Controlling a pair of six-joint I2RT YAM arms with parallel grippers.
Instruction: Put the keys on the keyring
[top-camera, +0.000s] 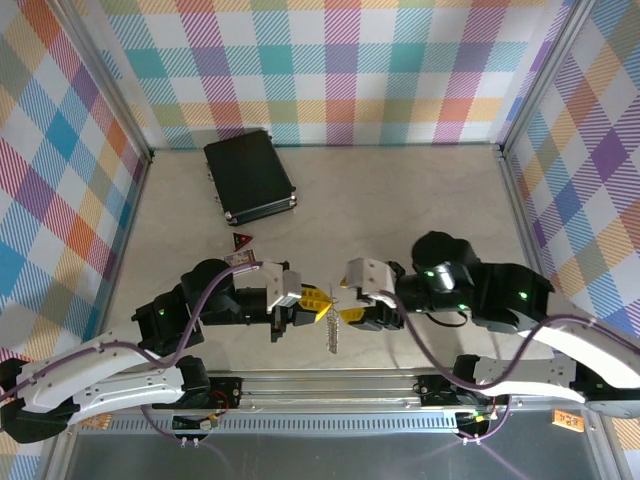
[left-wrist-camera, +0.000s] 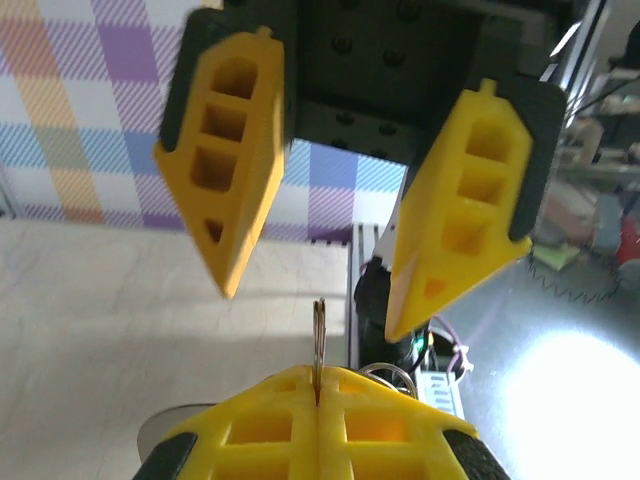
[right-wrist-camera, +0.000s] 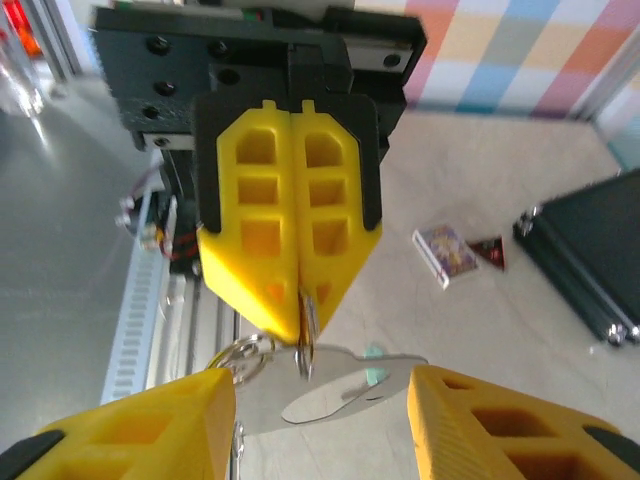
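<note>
The keyring (top-camera: 332, 335) hangs between the two grippers near the table's front edge. My left gripper (top-camera: 314, 303) is shut on one of its small rings (left-wrist-camera: 320, 340), whose thin edge stands up from the closed yellow fingertips (left-wrist-camera: 300, 400). In the right wrist view the flat silver oval plate of the keyring (right-wrist-camera: 300, 400) dangles under those closed fingers. A teal-headed key (right-wrist-camera: 373, 362) shows at the plate's edge; I cannot tell whether it is attached. My right gripper (right-wrist-camera: 320, 378) faces the left one with its fingers spread wide on either side of the plate, touching nothing.
A black rectangular case (top-camera: 248, 177) lies at the back left of the table. A small printed box (top-camera: 240, 259) and a red triangular piece (top-camera: 241, 240) lie just behind the left arm. Checked walls enclose three sides; a metal rail (top-camera: 330, 385) runs along the front.
</note>
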